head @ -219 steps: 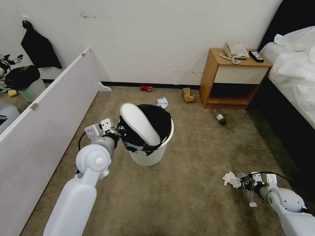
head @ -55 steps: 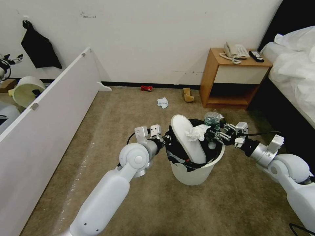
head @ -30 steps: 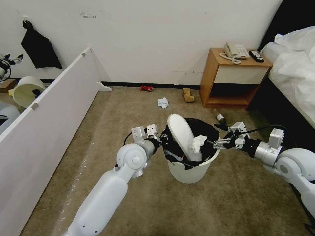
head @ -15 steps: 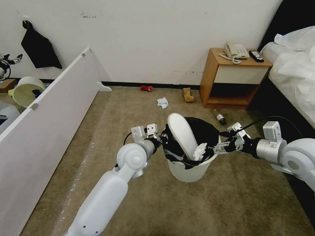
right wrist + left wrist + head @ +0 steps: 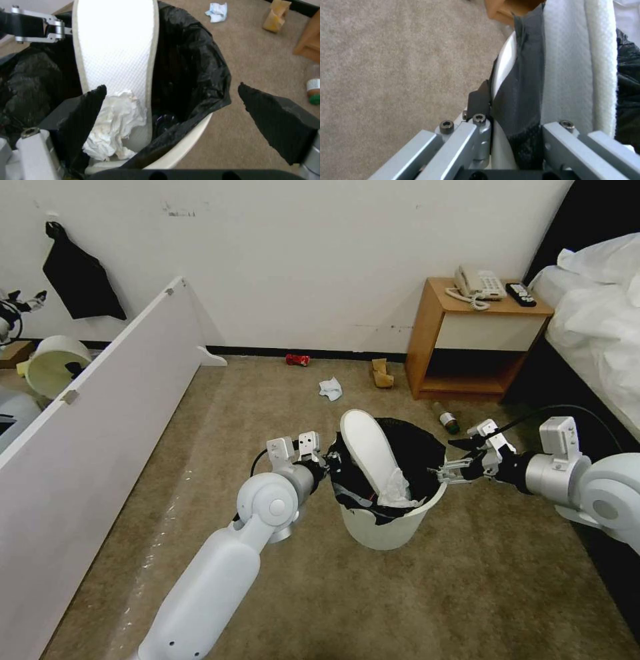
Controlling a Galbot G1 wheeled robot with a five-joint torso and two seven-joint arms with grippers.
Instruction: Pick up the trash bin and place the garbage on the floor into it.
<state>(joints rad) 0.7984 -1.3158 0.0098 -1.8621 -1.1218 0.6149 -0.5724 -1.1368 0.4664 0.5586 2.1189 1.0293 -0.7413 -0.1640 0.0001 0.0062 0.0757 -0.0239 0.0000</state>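
The trash bin [image 5: 385, 527] is held up off the floor [image 5: 467, 580], white with a black bag over its rim. My left gripper [image 5: 331, 460] is shut on the bin's left rim [image 5: 502, 67], pinching bag and plastic. A white slipper [image 5: 369, 443] sticks up out of it, with a crumpled tissue [image 5: 113, 125] lying at the slipper's foot. My right gripper [image 5: 455, 465] hangs open and holds nothing, just off the bin's right rim; its black fingers [image 5: 276, 120] straddle the rim. Garbage on the floor: a red can [image 5: 298, 359], a tissue [image 5: 331, 389], tan paper [image 5: 382, 373] and a bottle [image 5: 448, 420].
A long white panel [image 5: 100, 400] runs along the left, with a pale bucket [image 5: 53, 360] behind it. A wooden nightstand [image 5: 467, 340] with a phone stands at the far right wall. The bed [image 5: 600, 313] and its dark base close off the right side.
My right gripper carried a bottle and a tissue over the bin and let them go. The tissue has slid down inside beside the slipper. The right gripper has risen well up and moved over to the bin, open.
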